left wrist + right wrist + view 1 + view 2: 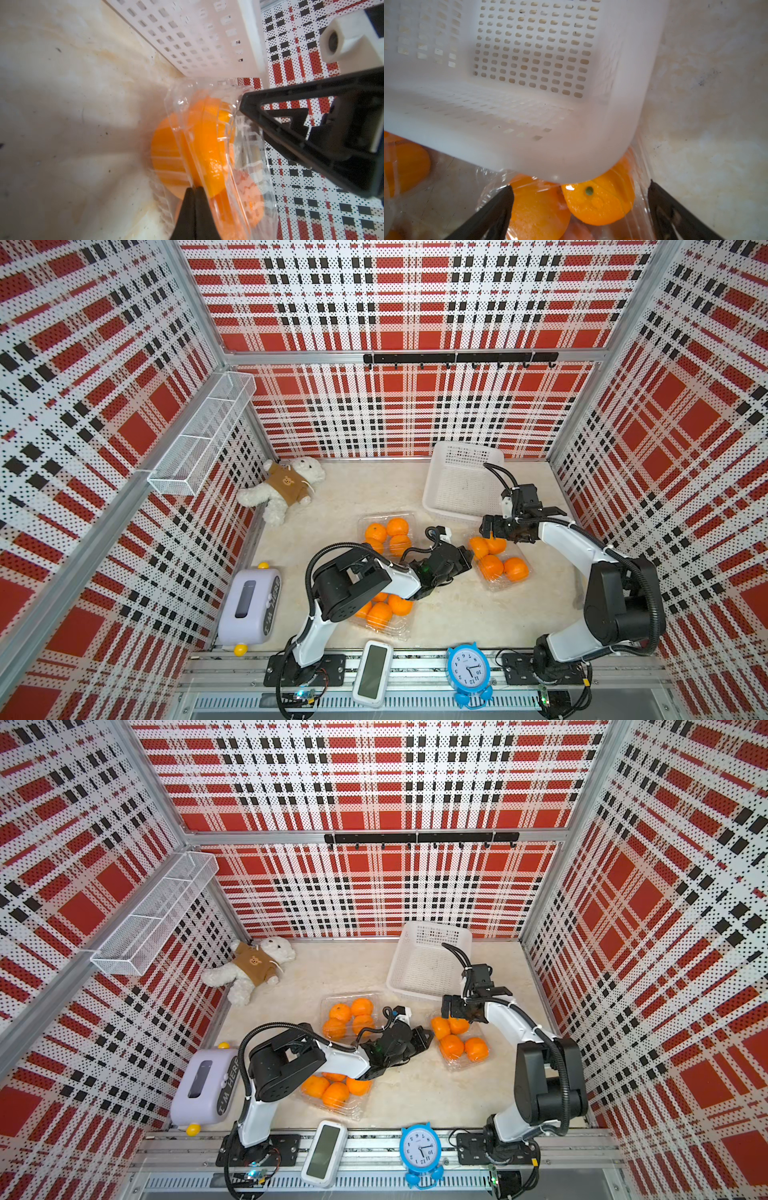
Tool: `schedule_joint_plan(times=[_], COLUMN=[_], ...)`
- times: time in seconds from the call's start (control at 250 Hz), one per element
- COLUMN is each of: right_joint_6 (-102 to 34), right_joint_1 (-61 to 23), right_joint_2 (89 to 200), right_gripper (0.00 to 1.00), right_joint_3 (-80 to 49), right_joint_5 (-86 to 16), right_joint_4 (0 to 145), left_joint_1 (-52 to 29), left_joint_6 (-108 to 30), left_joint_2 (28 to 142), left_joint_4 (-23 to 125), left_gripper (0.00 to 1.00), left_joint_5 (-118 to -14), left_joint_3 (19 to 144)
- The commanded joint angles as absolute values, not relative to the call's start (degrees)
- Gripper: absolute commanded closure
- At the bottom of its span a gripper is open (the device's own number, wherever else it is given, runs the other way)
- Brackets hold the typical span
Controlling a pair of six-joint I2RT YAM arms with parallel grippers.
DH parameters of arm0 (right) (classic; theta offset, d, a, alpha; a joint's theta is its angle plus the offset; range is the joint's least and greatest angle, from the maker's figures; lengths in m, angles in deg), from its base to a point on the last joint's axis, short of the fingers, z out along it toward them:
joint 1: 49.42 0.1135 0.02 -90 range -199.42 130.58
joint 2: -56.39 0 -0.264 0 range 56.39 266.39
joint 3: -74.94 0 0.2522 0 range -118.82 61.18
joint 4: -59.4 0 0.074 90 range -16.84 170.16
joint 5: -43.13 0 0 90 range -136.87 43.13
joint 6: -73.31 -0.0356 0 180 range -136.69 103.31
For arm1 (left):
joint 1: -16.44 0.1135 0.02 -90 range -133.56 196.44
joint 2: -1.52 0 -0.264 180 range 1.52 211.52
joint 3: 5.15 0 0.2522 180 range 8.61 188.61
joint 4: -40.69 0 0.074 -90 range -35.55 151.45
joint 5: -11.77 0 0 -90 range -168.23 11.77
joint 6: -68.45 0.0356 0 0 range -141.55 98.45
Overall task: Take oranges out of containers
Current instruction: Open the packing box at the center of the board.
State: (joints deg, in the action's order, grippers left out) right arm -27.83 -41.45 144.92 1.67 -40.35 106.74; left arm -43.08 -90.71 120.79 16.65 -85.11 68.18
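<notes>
Three clear containers hold oranges in both top views: one at the back middle [386,517] [349,997], one in front [384,628] [340,1106] partly under my left arm, one on the right [505,585] [461,1063]. My left gripper [468,559] [194,189] is shut on the thin left rim of the right container [209,87]. Its oranges [491,566] [209,133] show through the plastic. My right gripper [487,526] [581,207] hangs open over that container's far end, its fingers [496,209] straddling two oranges [598,205].
A white perforated basket [446,506] [529,149] stands just behind the right container, touching it. A teddy bear [282,489] lies at the back left. A purple box [249,605], a white timer [372,672] and a blue alarm clock [468,672] line the front.
</notes>
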Motion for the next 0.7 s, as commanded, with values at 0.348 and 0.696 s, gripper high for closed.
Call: schedule_joint_plan(times=[0.348,0.696], right_joint_6=[-26.2,-30.1], right_joint_1=[-33.2,-20.4], right_joint_2=[143.0,135.3], right_gripper=[0.00,0.00], right_joint_3=[-13.4,-8.0], right_joint_5=[-59.3,-60.6], right_joint_4=[129.3,132.4], left_joint_1=[-43.0,-43.4], left_joint_6=[-87.3,-87.5], left_joint_2=[116.4,115.8], left_joint_4=[16.7,15.0], left_gripper=[1.00,1.00], left_joint_5=[-86.2,-85.9], left_joint_3=[66.0,65.2])
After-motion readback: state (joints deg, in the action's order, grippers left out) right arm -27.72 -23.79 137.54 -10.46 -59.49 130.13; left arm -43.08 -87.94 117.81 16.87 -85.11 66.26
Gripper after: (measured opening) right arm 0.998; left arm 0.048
